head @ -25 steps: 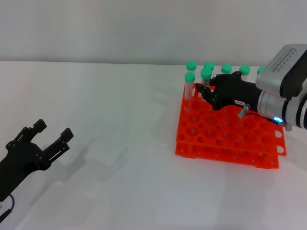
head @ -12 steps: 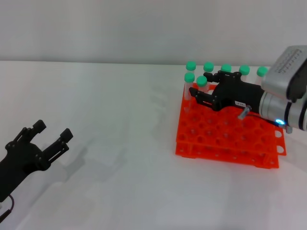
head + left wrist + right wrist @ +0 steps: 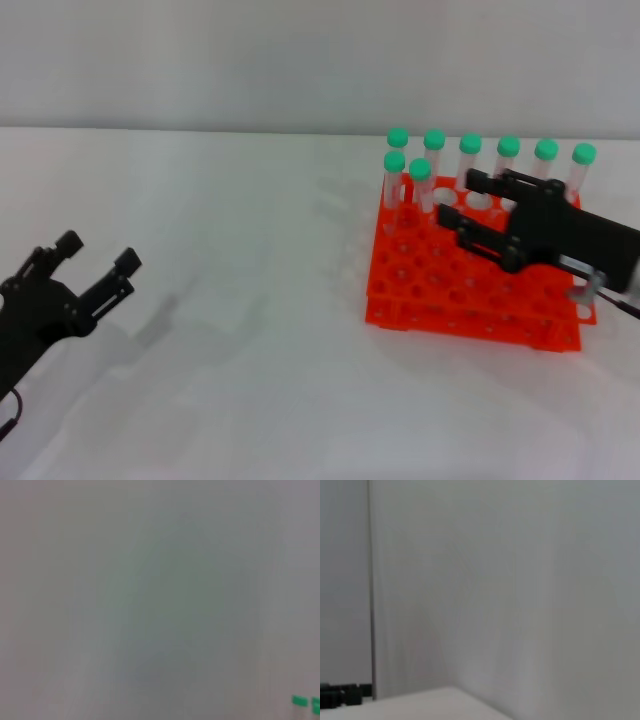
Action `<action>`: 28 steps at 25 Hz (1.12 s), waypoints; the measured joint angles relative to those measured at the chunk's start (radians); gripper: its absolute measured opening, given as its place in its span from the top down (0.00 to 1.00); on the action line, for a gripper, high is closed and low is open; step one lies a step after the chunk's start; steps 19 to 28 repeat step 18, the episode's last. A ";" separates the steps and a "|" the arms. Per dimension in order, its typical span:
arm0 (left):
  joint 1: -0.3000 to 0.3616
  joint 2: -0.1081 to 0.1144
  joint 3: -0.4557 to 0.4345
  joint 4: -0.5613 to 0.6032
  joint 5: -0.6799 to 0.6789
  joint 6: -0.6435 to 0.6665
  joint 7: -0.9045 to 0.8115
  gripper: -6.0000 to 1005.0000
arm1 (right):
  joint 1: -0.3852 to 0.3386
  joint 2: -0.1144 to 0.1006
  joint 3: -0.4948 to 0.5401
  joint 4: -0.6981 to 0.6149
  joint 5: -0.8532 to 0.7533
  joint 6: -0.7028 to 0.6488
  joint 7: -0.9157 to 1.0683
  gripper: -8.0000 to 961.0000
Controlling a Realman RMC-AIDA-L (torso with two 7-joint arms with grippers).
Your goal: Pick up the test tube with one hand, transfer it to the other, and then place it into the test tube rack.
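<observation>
Eight green-capped tubes stand upright in the test tube rack [image 3: 470,290], and the one just right of the near-left corner tube is the test tube of the task, which the right gripper has just put there. Six form a row along the rack's far edge, their caps running from the far-left tube [image 3: 398,137] across to the far-right tube [image 3: 583,153]. Two more stand one row nearer, at the rack's left end: one tube [image 3: 394,161] at the corner and another tube [image 3: 420,169] just beside it. The remaining holes of the orange two-tier rack that are in view hold nothing.

The right gripper [image 3: 458,204] hovers over the middle of the rack, near the second-row tubes but apart from them, its fingers spread and holding nothing. The rack sits on a white table [image 3: 250,300]. The left gripper [image 3: 97,262] hangs low over the table's near left, well apart from the rack, its fingers also spread and empty. In the left wrist view, only green caps [image 3: 305,702] show at one corner.
</observation>
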 joint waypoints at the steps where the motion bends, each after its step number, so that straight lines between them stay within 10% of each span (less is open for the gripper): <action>1: 0.000 -0.001 0.000 0.002 -0.017 0.000 0.010 0.11 | -0.022 0.000 0.020 0.000 0.000 -0.040 -0.011 0.40; 15: 0.006 -0.005 -0.066 0.135 -0.240 -0.008 0.191 0.11 | -0.261 0.003 0.576 0.269 0.008 -0.503 -0.230 0.40; 28: 0.010 -0.006 -0.079 0.170 -0.275 -0.029 0.231 0.11 | -0.293 -0.003 0.613 0.279 0.008 -0.516 -0.240 0.40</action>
